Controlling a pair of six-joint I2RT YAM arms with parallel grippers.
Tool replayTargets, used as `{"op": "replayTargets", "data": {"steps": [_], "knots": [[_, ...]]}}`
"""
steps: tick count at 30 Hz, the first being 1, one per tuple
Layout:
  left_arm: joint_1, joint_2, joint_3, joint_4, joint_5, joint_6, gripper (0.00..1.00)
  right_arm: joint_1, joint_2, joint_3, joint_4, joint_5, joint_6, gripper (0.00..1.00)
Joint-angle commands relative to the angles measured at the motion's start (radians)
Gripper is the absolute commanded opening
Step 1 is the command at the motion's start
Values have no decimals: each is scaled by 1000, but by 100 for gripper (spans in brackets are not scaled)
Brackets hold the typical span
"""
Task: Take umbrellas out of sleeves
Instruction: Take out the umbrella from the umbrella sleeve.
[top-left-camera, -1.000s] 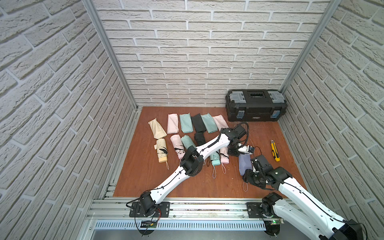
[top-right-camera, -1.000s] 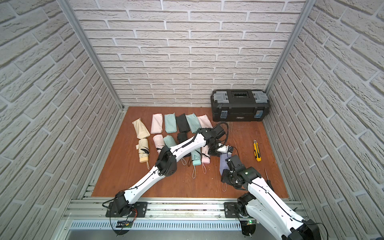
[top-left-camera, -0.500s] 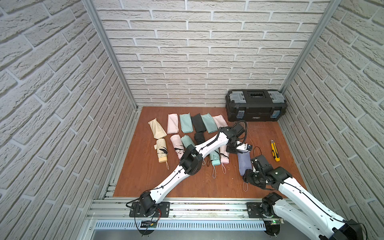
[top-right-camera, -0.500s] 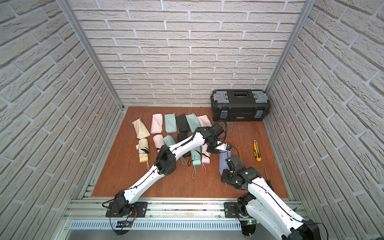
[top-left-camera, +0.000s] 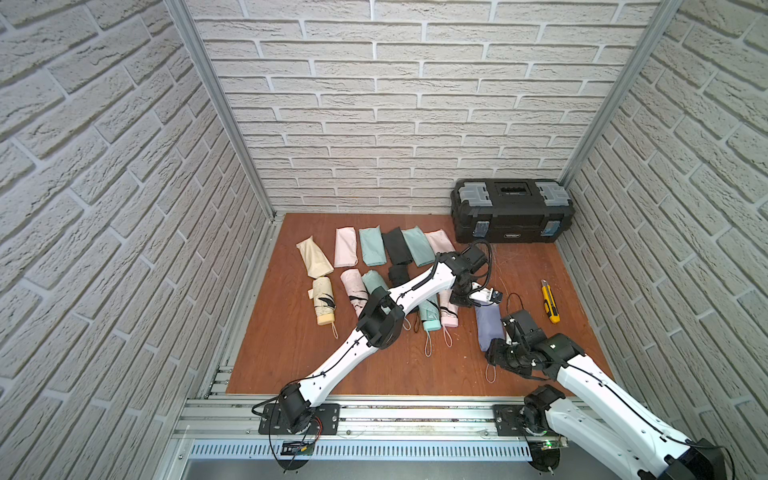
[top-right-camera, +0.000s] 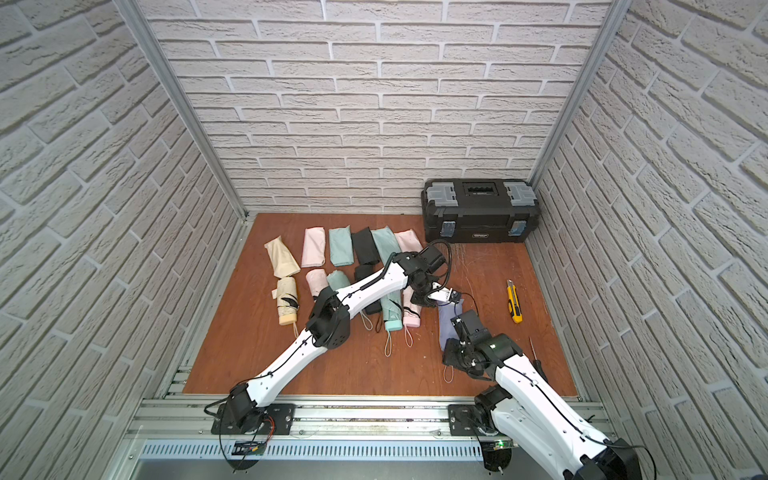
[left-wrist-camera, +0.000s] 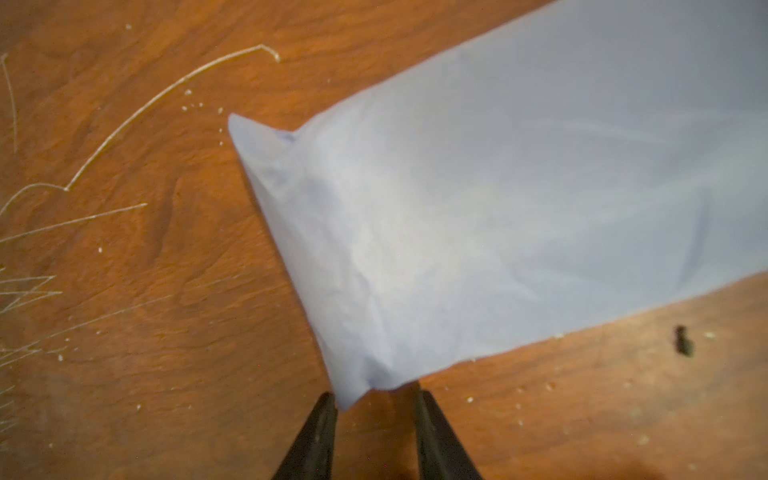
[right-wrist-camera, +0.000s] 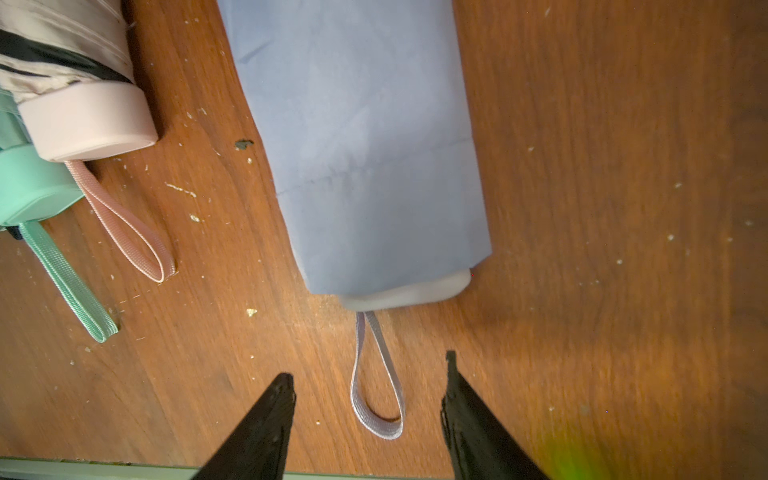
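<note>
The only lettering is a small pale label on the front of the black toolbox (top-left-camera: 513, 212), at the upper right of the table (top-left-camera: 291, 353) in both top views. It is too small to read.

Almost nothing has shifted since the earlier top views. Low in the right wrist view, the right gripper (right-wrist-camera: 369, 365) still has its fingers wide, either side of the lilac wrist loop (right-wrist-camera: 378, 430) without touching it. The lilac umbrella (right-wrist-camera: 407, 293) lies where it did, right of centre. It is still inside its lilac sleeve (right-wrist-camera: 365, 145), with only the pale handle end showing. At the sleeve's closed far end the left gripper (left-wrist-camera: 372, 392) has its fingers narrowly apart, a fabric corner between the tips; contact is unclear.

The pink umbrella (right-wrist-camera: 87, 120) and mint umbrella (right-wrist-camera: 33, 191) are cut off at the upper left of the right wrist view. The left arm (top-left-camera: 419, 286) covers much of the bare umbrellas in mid-table. Six empty sleeves (top-left-camera: 372, 247) lie in a row beyond them.
</note>
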Motion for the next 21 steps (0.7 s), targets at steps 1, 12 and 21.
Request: {"op": "replayTargets", "data": {"steps": [1, 12, 21], "knots": [[-3, 23, 44, -43, 83, 33, 35, 7, -5, -14, -7, 14, 3, 60], [-9, 66, 95, -2, 51, -20, 38, 7, -4, -7, -4, 6, 3, 60], [-17, 75, 98, 5, 38, -8, 36, 7, 8, -14, 15, -5, 7, 60]]}}
